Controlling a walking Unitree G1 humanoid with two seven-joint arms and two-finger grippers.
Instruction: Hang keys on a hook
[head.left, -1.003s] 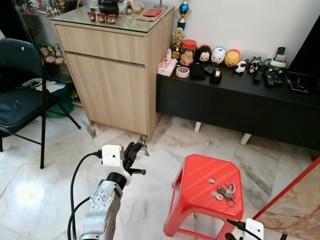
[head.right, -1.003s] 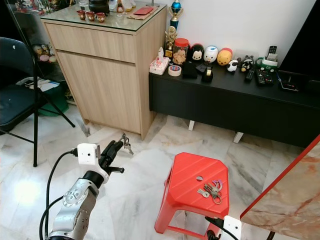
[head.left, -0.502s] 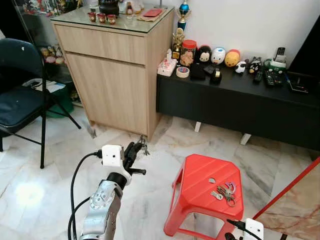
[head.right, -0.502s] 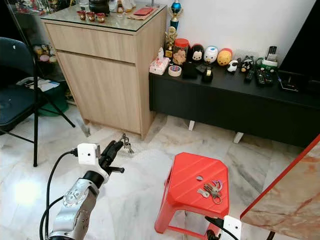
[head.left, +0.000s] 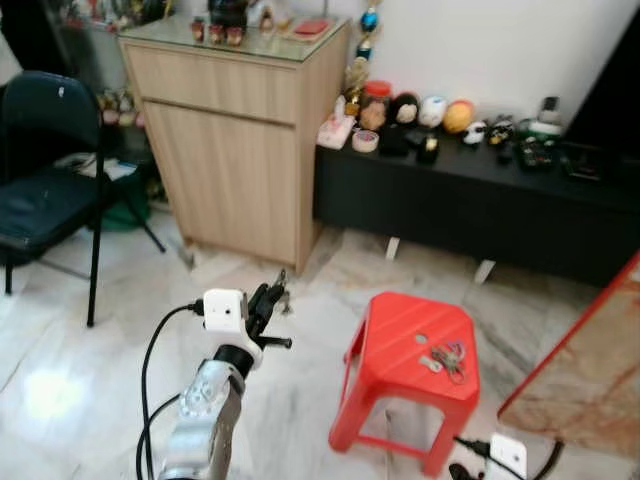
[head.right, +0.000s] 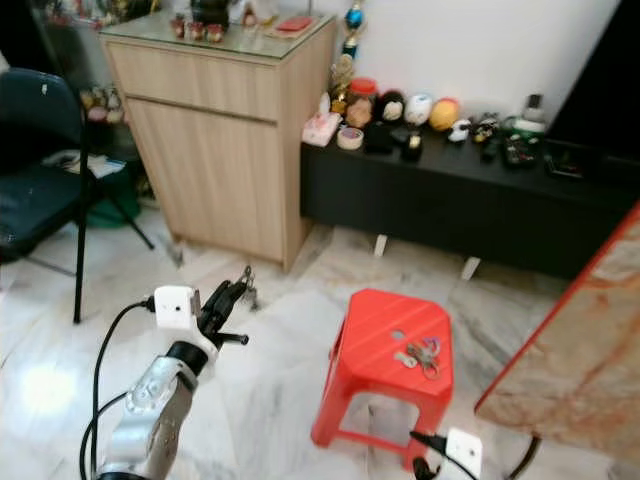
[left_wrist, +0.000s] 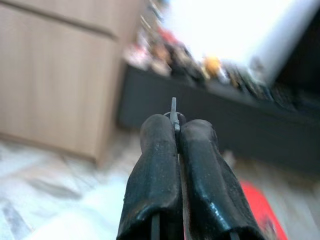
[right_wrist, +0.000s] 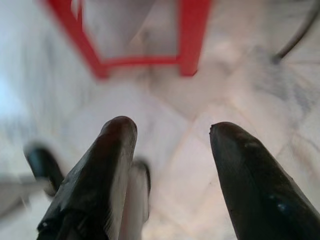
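Note:
My left gripper (head.left: 274, 293) is held out over the marble floor in front of the wooden cabinet (head.left: 240, 150). It is shut on a small bunch of keys (left_wrist: 173, 107), whose metal ring and a key tip stick out beyond the fingertips. A second bunch of keys (head.left: 447, 357) lies on top of the red plastic stool (head.left: 400, 345) to the right. My right gripper (right_wrist: 172, 132) hangs low beside the stool's legs, open and holding nothing.
A black low sideboard (head.left: 480, 200) with figurines and remotes runs along the back wall. A black folding chair (head.left: 50, 190) stands at the left. A marble-patterned tabletop with a red edge (head.left: 590, 370) juts in at the right. Open floor lies between cabinet and stool.
The whole picture has shifted and blurred, so the camera has moved. The left gripper still holds the keys in the same pose.

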